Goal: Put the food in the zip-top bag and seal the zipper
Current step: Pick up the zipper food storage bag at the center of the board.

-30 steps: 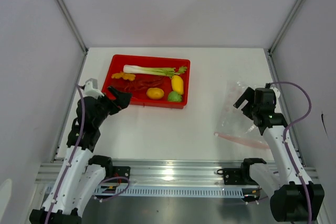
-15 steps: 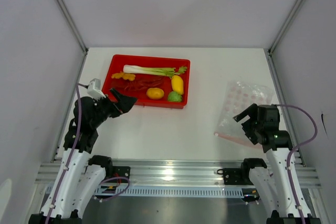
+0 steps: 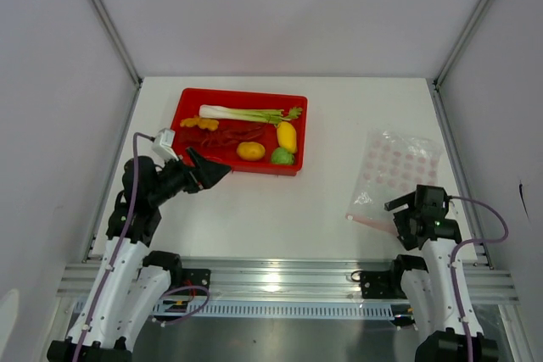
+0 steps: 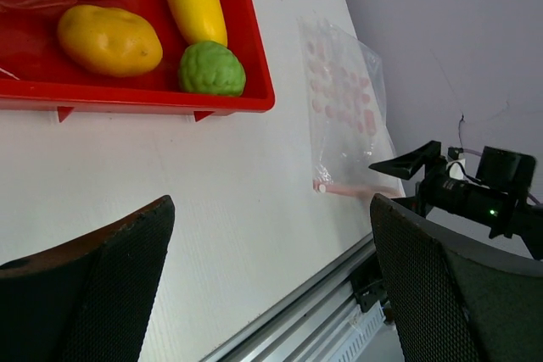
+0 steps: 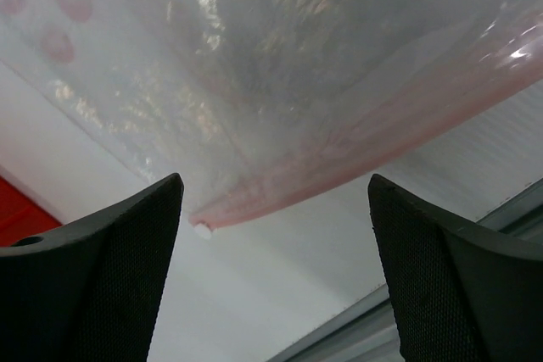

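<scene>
The food lies in the red tray (image 3: pixel 185 101): a leek stalk (image 3: pixel 246 113), red chillies (image 3: pixel 227 135), an orange ruffled piece (image 3: pixel 198 123), two yellow fruits (image 3: pixel 287 136) (image 3: pixel 250 151) and a green fruit (image 3: pixel 282 156). The clear zip-top bag (image 3: pixel 399 169) lies flat at the right, its pink zipper (image 3: pixel 373 223) toward the near edge. My left gripper (image 3: pixel 214 170) is open and empty at the tray's near left edge. My right gripper (image 3: pixel 400 206) is open and empty just above the zipper (image 5: pixel 356 157).
Grey walls and aluminium frame posts close in the table on three sides. A metal rail (image 3: pixel 280 273) runs along the near edge. In the left wrist view the tray's near rim (image 4: pixel 127 97) and the bag (image 4: pixel 344 108) show beyond my fingers.
My right arm has drawn back toward the near edge, uncovering the bag, and now hovers over the zipper. My left gripper has moved right along the tray's near edge.
</scene>
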Controlling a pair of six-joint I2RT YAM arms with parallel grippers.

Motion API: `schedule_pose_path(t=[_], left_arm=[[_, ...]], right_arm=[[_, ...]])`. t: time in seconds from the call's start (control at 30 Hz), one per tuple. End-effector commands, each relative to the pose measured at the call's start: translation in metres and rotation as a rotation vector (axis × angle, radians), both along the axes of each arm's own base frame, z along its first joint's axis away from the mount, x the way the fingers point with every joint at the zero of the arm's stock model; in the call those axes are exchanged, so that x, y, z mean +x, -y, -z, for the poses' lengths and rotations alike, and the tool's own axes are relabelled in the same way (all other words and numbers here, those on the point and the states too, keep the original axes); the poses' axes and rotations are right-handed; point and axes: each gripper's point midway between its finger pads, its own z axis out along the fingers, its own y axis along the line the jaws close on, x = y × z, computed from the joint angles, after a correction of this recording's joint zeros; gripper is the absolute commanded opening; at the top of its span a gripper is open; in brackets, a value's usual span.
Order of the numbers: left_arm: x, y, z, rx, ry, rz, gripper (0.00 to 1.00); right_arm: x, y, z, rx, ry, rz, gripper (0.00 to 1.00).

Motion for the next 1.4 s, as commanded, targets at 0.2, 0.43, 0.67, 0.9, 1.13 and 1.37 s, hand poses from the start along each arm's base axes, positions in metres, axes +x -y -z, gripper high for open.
schedule_pose_path(t=[0.2,0.43,0.67,0.9,1.13,1.37], left_arm=[[-0.005,0.013,-0.014,-0.045,0.046,0.075,0.91],[-0.010,0.029,-0.010,-0.005,0.046,0.097,0.84],[-0.015,0.068,-0.006,0.022,0.034,0.171,0.82],[-0.022,0.121,0.017,0.016,0.000,0.287,0.80],[-0.023,0.166,0.035,-0.017,-0.038,0.347,0.77],[-0.034,0.221,0.032,-0.076,-0.059,0.432,0.76]], right_arm=[[0.030,0.027,0.013,0.020,0.093,0.104,0.81],[0.045,0.026,0.008,0.046,0.146,0.079,0.26],[0.048,0.011,-0.014,0.112,0.194,0.030,0.00],[0.066,-0.031,-0.053,0.378,0.302,-0.001,0.00],[0.095,-0.042,-0.112,0.514,0.454,0.002,0.00],[0.114,-0.046,-0.133,0.662,0.522,0.075,0.00]])
